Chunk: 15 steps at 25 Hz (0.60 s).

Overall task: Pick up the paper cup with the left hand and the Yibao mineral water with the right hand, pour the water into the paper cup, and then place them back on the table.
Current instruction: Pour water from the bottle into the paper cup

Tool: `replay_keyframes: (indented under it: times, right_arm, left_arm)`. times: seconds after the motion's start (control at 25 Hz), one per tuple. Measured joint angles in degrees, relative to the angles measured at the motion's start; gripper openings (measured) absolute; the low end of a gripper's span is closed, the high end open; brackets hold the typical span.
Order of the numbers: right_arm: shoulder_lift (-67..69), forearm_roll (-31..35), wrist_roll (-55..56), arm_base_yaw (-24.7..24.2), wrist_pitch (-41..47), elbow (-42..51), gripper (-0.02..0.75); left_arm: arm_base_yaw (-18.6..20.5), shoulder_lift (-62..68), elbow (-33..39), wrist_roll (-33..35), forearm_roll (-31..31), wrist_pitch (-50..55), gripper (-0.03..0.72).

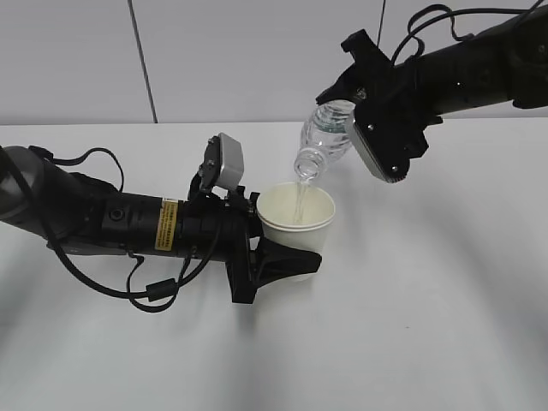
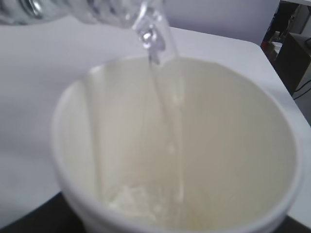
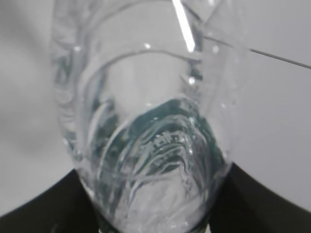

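Observation:
The white paper cup (image 1: 297, 221) is held upright above the table by my left gripper (image 1: 287, 259), which is shut on its lower wall. In the left wrist view the cup (image 2: 87, 145) fills the frame, with a little water at its bottom. My right gripper (image 1: 364, 94) is shut on the Yibao mineral water bottle (image 1: 325, 135), tilted neck-down over the cup. A thin stream of water (image 1: 300, 199) runs from its mouth into the cup; the left wrist view shows the stream (image 2: 163, 97) too. In the right wrist view the clear bottle (image 3: 146, 121) fills the frame between black fingers (image 3: 39, 208).
The white table (image 1: 428, 325) spreads around both arms and meets a pale grey panelled wall (image 1: 214, 60) behind. The left arm's cable (image 1: 128, 287) loops down above the tabletop. Dark furniture (image 2: 294, 53) stands beyond the table's far corner.

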Motion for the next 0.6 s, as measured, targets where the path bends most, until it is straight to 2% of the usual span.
replay_keyframes:
  times: [0.6]
  right_arm:
    - [0.0,0.0,0.0,0.0,0.0,0.0,0.445]
  left_arm:
    - [0.0,0.0,0.0,0.0,0.0,0.1,0.412]
